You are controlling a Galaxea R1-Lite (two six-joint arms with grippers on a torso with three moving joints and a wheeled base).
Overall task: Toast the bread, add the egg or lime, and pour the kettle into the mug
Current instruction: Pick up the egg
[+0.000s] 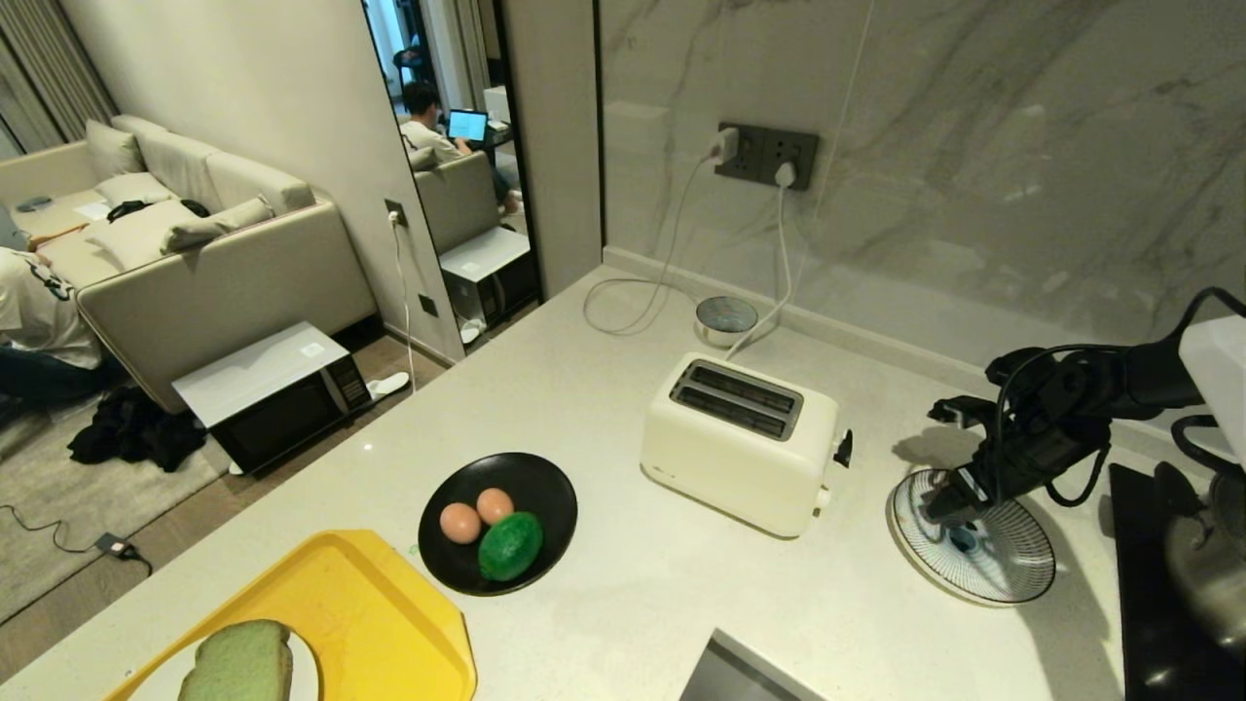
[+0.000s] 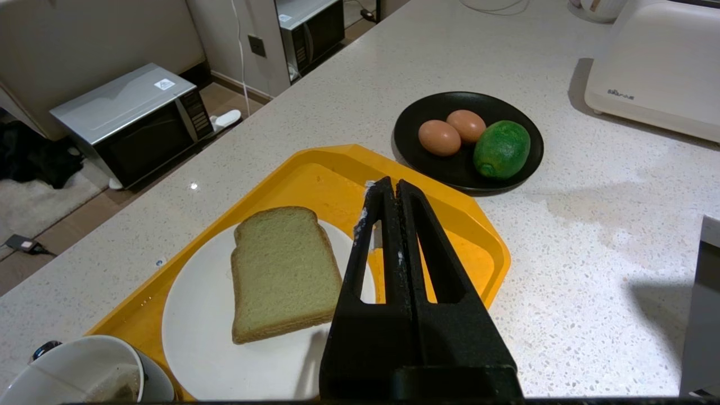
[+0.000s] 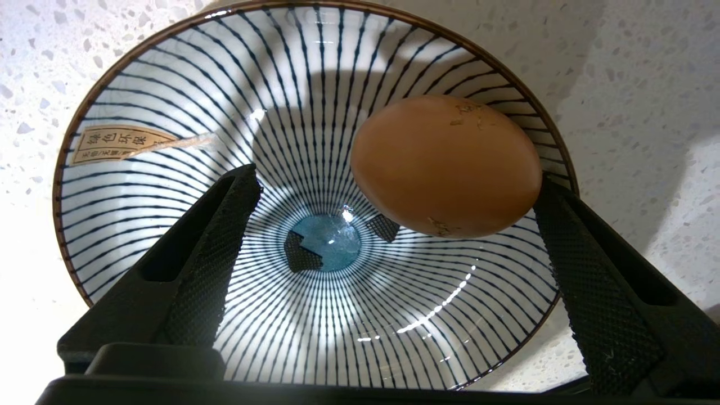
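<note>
My right gripper (image 3: 394, 181) hangs open over a blue-striped bowl (image 3: 169, 84), seen right of the toaster (image 1: 740, 443) in the head view. One egg (image 3: 444, 166) lies inside the bowl beside one finger and far from the other. Two more eggs (image 1: 460, 523) and the lime (image 1: 510, 546) rest on a black plate (image 1: 545, 477). The bread (image 2: 281, 270) lies flat on a white plate (image 2: 191, 315) in a yellow tray (image 2: 315, 163). My left gripper (image 2: 394, 188) hovers shut and empty above that tray. The mug (image 2: 73, 360) stands by the tray's near corner. The kettle is out of view.
A round bowl and cords lie behind the toaster by the wall sockets (image 1: 769, 156). A black hob (image 1: 1158, 584) with a grey rounded vessel (image 1: 1212, 555) fills the right edge. A microwave (image 1: 277, 394) sits on the floor left of the counter; people sit beyond.
</note>
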